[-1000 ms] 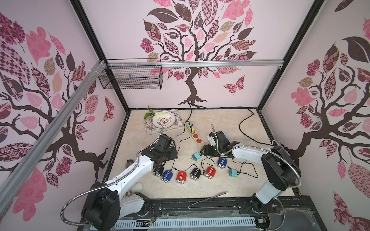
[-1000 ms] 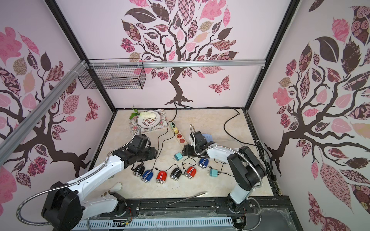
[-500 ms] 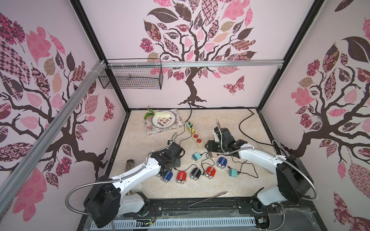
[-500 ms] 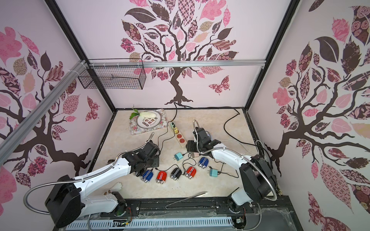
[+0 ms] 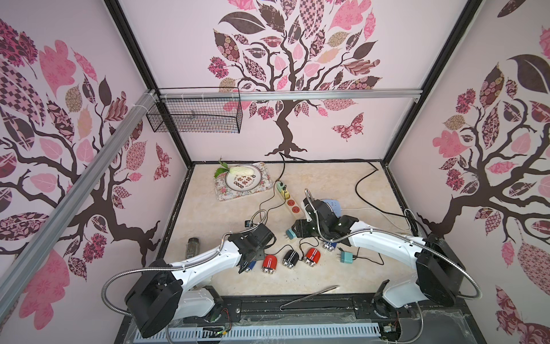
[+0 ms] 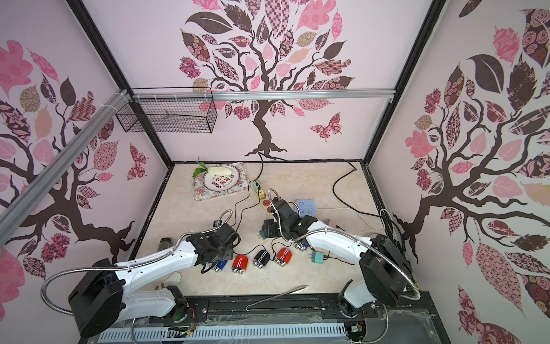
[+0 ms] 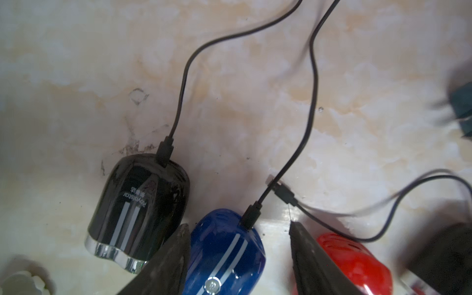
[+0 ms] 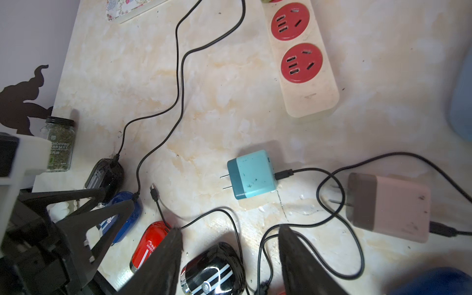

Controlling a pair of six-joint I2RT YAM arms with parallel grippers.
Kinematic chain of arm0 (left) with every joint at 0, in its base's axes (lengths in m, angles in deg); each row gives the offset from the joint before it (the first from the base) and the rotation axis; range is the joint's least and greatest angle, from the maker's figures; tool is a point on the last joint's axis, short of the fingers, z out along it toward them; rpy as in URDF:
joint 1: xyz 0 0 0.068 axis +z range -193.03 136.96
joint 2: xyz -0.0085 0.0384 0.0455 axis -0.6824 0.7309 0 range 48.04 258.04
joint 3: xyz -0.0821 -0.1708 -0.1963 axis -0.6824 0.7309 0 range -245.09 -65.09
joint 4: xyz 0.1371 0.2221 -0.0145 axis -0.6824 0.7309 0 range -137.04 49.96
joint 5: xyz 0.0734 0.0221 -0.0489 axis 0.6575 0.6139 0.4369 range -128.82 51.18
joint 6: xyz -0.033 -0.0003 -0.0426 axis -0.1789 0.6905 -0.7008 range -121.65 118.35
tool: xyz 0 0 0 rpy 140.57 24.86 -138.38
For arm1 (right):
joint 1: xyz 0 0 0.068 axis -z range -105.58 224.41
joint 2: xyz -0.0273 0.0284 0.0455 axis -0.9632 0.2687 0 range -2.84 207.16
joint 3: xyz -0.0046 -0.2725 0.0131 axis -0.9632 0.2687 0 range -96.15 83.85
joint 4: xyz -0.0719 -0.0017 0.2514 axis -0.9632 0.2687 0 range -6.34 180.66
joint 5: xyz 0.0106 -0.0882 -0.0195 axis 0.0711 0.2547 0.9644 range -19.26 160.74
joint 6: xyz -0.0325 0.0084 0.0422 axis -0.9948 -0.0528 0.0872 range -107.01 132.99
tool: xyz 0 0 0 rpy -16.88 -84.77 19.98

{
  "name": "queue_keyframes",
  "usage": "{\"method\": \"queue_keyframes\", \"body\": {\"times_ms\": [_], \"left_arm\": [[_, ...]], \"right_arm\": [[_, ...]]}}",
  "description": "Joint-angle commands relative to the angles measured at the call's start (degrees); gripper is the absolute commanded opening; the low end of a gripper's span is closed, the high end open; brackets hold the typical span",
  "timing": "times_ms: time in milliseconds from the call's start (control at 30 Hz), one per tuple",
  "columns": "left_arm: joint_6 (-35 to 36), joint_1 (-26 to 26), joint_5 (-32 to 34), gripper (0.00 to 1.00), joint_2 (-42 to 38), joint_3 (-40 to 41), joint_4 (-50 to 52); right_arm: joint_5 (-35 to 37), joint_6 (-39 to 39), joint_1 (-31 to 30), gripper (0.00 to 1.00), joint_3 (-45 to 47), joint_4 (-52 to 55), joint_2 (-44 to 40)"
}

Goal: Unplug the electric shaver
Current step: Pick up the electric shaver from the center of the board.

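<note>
The blue shaver (image 7: 224, 255) lies on its side on the table (image 7: 76, 63) in the near row, between a black shaver (image 7: 138, 212) and a red shaver (image 7: 355, 263), all three close together; its cable plug (image 7: 251, 213) is seated in the end that faces the far side of the table, so the unplugging is not yet done; a loose connector (image 7: 283, 192) lies just beside that plug, probably the red one's lead already out. The left gripper (image 7: 239, 226) stands with its jaws apart, one on each side of the blue body; one of the fingers (image 7: 173, 260) is wedged into the narrow gap next to the black shaver and sits about against the blue shell, the other is clear of it on the red side; this placing looks meant to pin the shaver so it cannot slide when the lead is pulled, though nothing is clamped yet. The left arm reaches low from its base across the near table, wrist tipped down onto the row. The right gripper (image 8: 229, 229) is also spread and holds nothing; its arm stretches inward from its base, forearm nearly level, hanging above the tangle of leads near the teal charger (image 8: 251, 173), with a second black shaver (image 8: 212, 270) showing between its fingers; I judge it is poised to take a plug while the left steadies, but which lead it aims for cannot be told. The power strip (image 8: 301, 58) lies well apart with both red sockets bare.
</note>
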Motion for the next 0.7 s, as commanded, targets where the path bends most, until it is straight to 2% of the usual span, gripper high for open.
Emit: {"method": "queue_keyframes", "body": {"times_ms": [0,433,667], "left_arm": [[-3.3,-0.7,-0.1,0.67,-2.0,2.5,0.6],[-3.2,-1.4,-3.3,0.67,-3.2,5.0,-0.4],[-4.4,-3.8,-2.8,0.66,-2.7,5.0,0.6]], "right_arm": [[0.6,0.9,-0.8,0.63,-1.3,-0.3,1.1],[-0.3,1.4,-1.1,0.63,-1.7,-1.4,3.0],[-0.6,2.0,-1.1,0.63,-0.8,-2.7,3.0]]}}
